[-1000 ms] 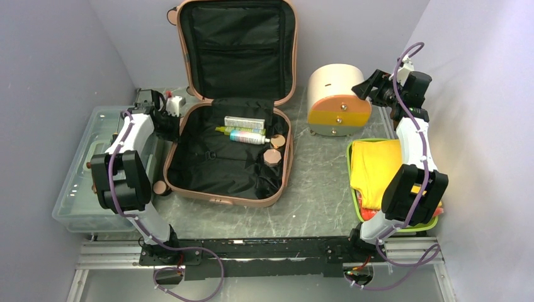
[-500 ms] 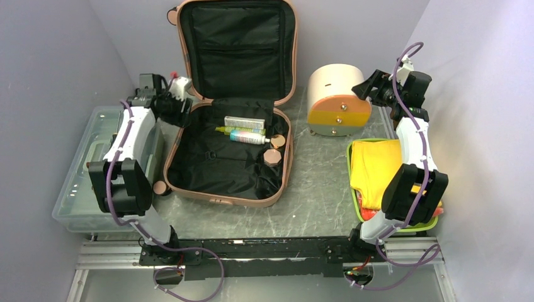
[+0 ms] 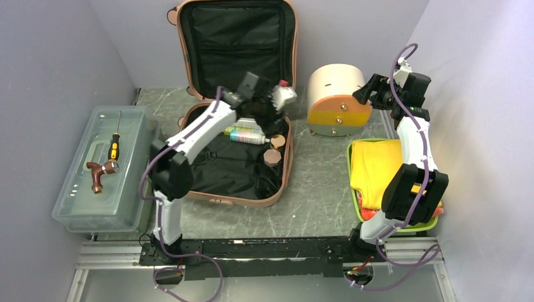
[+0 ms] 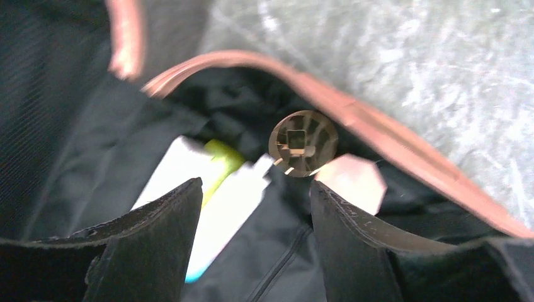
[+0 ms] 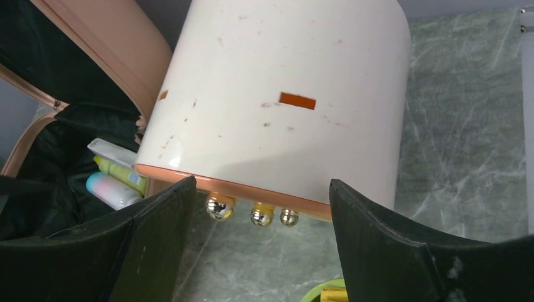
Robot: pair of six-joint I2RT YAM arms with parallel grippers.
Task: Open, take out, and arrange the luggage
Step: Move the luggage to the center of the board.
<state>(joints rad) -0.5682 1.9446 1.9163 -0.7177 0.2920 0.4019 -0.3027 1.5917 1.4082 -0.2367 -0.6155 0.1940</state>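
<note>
The salmon-pink luggage (image 3: 284, 165) lies open on the table, its lid (image 3: 236, 47) standing upright at the back and black lining showing. In its back right part lie white and green tubes (image 3: 245, 134), a round brown cap (image 3: 278, 140) and a pink hexagonal piece (image 3: 272, 156). My left gripper (image 3: 267, 113) hangs over these, open and empty. In the left wrist view the tubes (image 4: 214, 189), cap (image 4: 303, 143) and hexagonal piece (image 4: 349, 182) lie just past my left gripper (image 4: 255, 207). My right gripper (image 3: 371, 88) is open and empty at the back right.
A white drum-shaped drawer box (image 3: 337, 100) with metal knobs (image 5: 261, 215) stands right in front of my right gripper (image 5: 261, 189). A lime-green tray (image 3: 350, 179) holds yellow cloth at the right. A clear bin (image 3: 104, 195) at the left has a screwdriver (image 3: 113, 146) and a brown tool (image 3: 101, 171) on its lid.
My left arm has swung from over the clear bin to the right, over the back right of the open luggage. The tools on the bin's lid are now uncovered. The right arm has barely moved.
</note>
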